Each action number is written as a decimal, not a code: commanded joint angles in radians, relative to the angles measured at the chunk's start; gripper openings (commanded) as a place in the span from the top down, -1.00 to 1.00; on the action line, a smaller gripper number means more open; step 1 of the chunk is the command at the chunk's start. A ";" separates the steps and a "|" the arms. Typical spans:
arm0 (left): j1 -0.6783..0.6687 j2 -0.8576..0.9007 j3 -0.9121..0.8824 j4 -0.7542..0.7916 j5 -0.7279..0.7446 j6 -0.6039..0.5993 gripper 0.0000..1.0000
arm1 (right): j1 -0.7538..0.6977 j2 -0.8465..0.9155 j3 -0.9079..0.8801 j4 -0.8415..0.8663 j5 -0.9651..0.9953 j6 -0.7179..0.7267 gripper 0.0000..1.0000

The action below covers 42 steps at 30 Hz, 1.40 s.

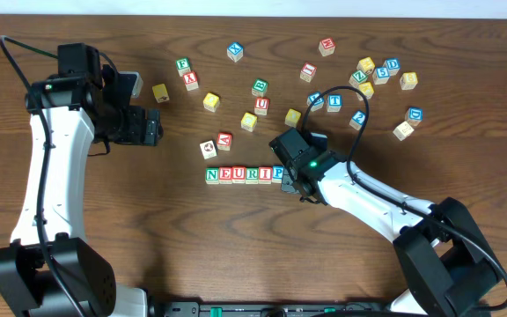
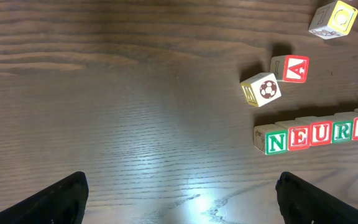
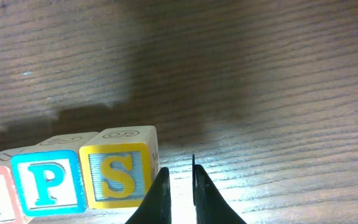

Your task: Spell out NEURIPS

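The NEURIPS row (image 1: pixel 245 174) lies mid-counter (image 1: pixel 236 255), with S (image 3: pixel 118 174) at its right end. The right tool (image 3: pixel 178 171), slightly open and empty, sits just beside S. The left tool (image 2: pixel 180 186) hangs spread wide, well apart.

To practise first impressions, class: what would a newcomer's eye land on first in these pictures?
First, the neat row of cubes spelling NEURIPS near the middle of the table. Next, the right claw, slightly open, just beside the yellow S cube that ends the row. Then the loose letter cubes strewn across the far side, mostly toward the right.
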 commanded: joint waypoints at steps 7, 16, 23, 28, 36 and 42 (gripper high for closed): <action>0.000 -0.014 0.019 -0.006 0.011 0.013 -0.90 | 0.011 0.009 0.009 -0.030 0.062 0.021 0.86; 0.000 -0.014 0.019 -0.006 0.011 0.013 -0.89 | -0.017 0.008 0.009 -0.038 0.151 -0.002 0.79; 0.000 -0.014 0.019 -0.006 0.011 0.013 -0.89 | -0.028 0.008 0.009 0.094 0.154 -0.130 0.86; 0.000 -0.014 0.019 -0.006 0.011 0.013 -0.89 | -0.028 0.008 0.009 0.117 0.154 -0.137 0.84; 0.000 -0.014 0.019 -0.006 0.011 0.013 -0.90 | -0.030 0.008 0.009 0.117 0.166 -0.142 0.83; 0.000 -0.014 0.019 -0.006 0.011 0.013 -0.89 | -0.056 -0.034 0.014 0.117 0.172 -0.221 0.82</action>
